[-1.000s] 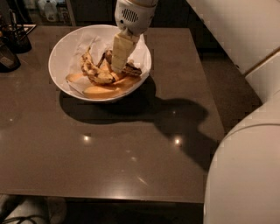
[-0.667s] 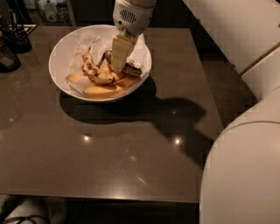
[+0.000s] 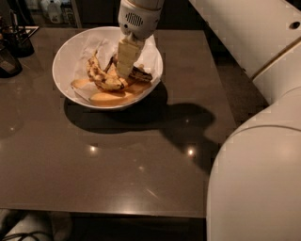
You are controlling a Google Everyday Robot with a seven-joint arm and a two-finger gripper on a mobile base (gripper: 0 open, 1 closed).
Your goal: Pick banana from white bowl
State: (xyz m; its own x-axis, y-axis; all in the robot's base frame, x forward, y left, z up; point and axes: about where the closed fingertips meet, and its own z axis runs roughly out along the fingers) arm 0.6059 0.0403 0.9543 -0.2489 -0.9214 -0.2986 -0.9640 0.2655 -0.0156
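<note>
The white bowl (image 3: 63,56) stands at the back left of the brown table and is lined with crumpled white paper. My gripper (image 3: 126,63) reaches down into the bowl from above, at its right-middle. The dark brown-black banana (image 3: 142,74) lies just right of the gripper tip and is largely hidden behind it. A yellower brown-spotted banana (image 3: 101,75) lies just left of the gripper. Pale orange fruit pieces (image 3: 113,98) lie along the bowl's front.
Dark containers (image 3: 16,40) and a dark rounded object (image 3: 7,63) stand at the table's left edge. My white arm and body (image 3: 263,150) fill the right side. Pale bottles (image 3: 52,10) stand behind the table. The table's front edge (image 3: 103,209) is near the bottom.
The gripper has shifted very slightly left inside the bowl. The bananas and the bowl have not visibly moved.
</note>
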